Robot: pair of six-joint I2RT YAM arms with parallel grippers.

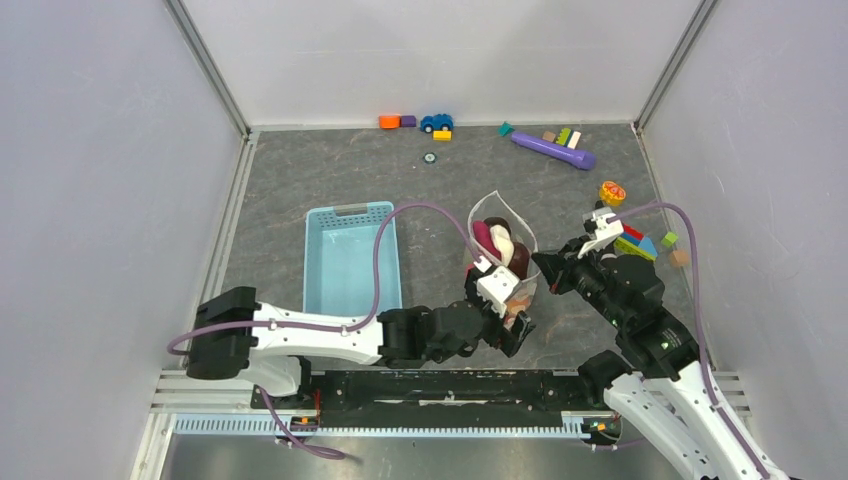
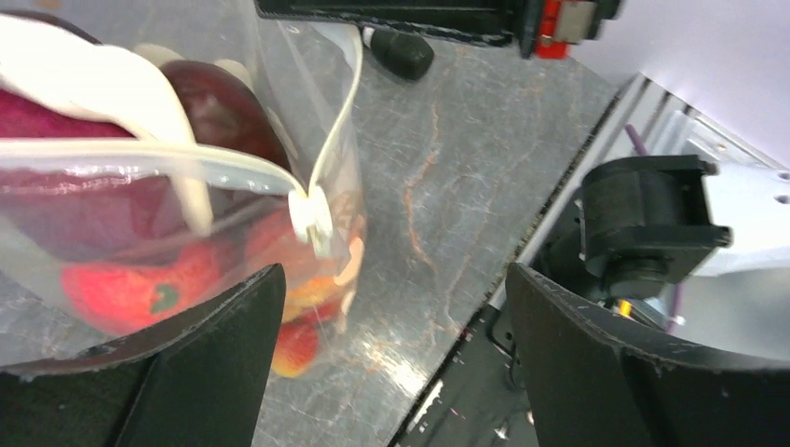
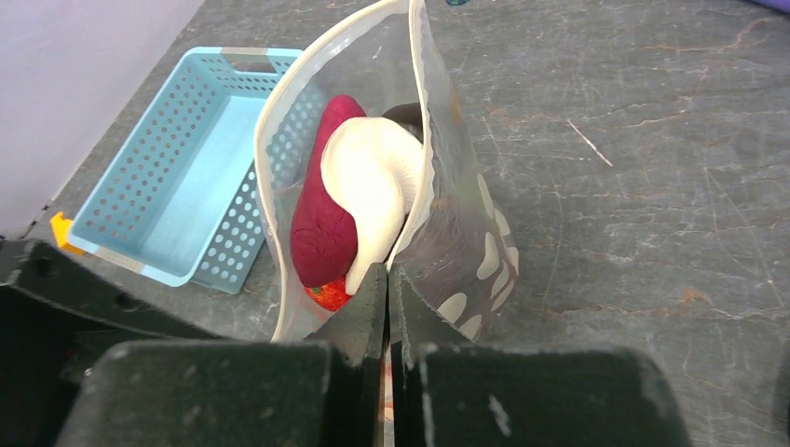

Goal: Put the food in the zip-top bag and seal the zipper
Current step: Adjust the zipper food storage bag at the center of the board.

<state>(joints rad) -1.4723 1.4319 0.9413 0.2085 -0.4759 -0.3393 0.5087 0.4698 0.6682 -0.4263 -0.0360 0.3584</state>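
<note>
The zip-top bag (image 1: 483, 213) stands near the middle of the table (image 1: 300, 170), just right of the light blue basket (image 1: 350, 262), with its mouth gaping; the food (image 1: 497, 243) is inside it. The right wrist view shows a magenta piece (image 3: 321, 219) and a pale white piece (image 3: 373, 182) filling the mouth, with a red piece (image 3: 326, 296) lower down. Through the clear wall, the left wrist view shows a red piece with a green spot (image 2: 121, 289), a dark maroon piece (image 2: 219, 112), and an orange piece (image 2: 296, 346) at the bottom corner, down on the table.

The right gripper (image 3: 387, 289) has its fingers pressed together on the bag's rim, away from the corner where the two sides of the zipper (image 3: 268, 177) meet; the zipper is parted in a wide loop. The white slider tab (image 2: 310, 216) sits where the two strips join, as seen from the left wrist. The left gripper (image 2: 393, 279) is spread wide at the bag's near end and has hold of nothing. One finger (image 2: 214, 363) lies just below the bag's wall, though it is hard to tell whether it touches; the other finger (image 2: 643, 372) is well apart from the bag, over the table's near edge.

A toy car (image 1: 436, 122) sits at the far edge; building blocks (image 1: 645, 245) lie to the right of the right gripper.
</note>
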